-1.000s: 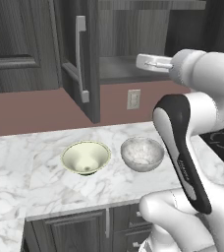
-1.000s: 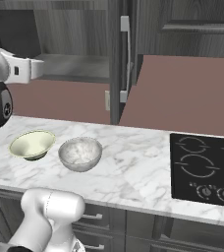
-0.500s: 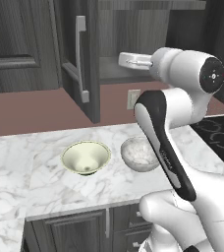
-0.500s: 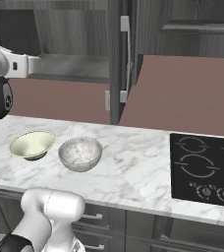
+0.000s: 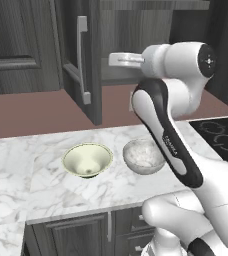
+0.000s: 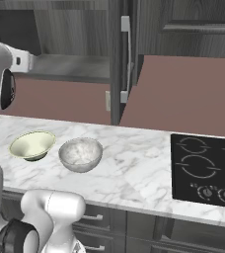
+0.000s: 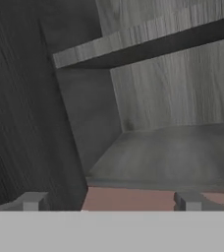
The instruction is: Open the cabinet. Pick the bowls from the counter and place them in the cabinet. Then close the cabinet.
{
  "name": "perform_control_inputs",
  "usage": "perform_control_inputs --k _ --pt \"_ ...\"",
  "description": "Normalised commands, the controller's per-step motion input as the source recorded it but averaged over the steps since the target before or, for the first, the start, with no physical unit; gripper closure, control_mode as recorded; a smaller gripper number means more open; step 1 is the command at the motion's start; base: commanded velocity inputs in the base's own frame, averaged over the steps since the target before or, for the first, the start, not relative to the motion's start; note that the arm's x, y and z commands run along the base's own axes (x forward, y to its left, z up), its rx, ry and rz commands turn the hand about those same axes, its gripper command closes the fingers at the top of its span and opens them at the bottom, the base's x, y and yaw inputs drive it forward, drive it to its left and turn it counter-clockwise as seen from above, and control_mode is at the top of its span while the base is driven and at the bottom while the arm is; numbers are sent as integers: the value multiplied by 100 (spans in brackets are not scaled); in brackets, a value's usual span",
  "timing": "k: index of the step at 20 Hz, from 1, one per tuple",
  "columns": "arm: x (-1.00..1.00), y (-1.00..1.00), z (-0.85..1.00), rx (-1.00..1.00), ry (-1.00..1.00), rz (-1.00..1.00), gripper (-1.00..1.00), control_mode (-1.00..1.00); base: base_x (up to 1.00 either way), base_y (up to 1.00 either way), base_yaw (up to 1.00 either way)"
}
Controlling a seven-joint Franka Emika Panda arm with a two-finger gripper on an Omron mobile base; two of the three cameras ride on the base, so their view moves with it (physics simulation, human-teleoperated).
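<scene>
Reading "FRANKA" along white arm [image 5: 168, 142]

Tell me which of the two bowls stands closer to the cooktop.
The marbled grey-white bowl; the pale cream bowl sits on its far side, away from the black cooktop.

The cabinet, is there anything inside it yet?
The cabinet shows a bare grey shelf and another shelf above. Both bowls sit on the counter. The open door hides the left part.

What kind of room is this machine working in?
A kitchen, computer-drawn rather than real by the look of it. A marble counter holds two bowls, a black cooktop is set into it, and a dark wall cabinet hangs open above.
</scene>
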Motion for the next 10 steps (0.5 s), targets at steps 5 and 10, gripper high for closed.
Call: perform_control_inputs --k 5,10 --pt "20 71 -6 0 13 21 -100 -100 0 0 0" --pt "21 52 -14 0 0 13 -100 -100 0 0 0"
